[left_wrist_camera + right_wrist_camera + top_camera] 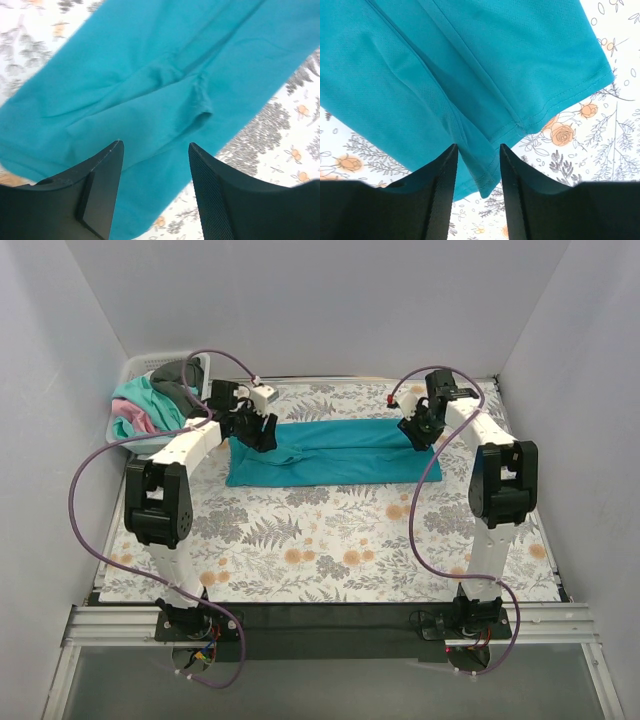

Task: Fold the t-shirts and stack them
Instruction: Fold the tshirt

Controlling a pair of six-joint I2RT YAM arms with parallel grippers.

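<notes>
The teal-blue t-shirt (340,455) lies as a long folded band across the far half of the table, with some creases near its left end. My left gripper (262,432) hovers over that left end. In the left wrist view it (156,150) is open, with the teal cloth (150,75) lying loose below the gap. My right gripper (418,430) is over the shirt's right end. In the right wrist view it (478,150) is also open, and a hemmed corner of the shirt (470,60) lies under the gap, not pinched.
A white basket (135,370) in the far left corner holds mint-green (135,400), pink (130,423) and dark grey (175,375) t-shirts. The floral table cover (330,540) spreads in front of the teal shirt. White walls close in the left, right and back sides.
</notes>
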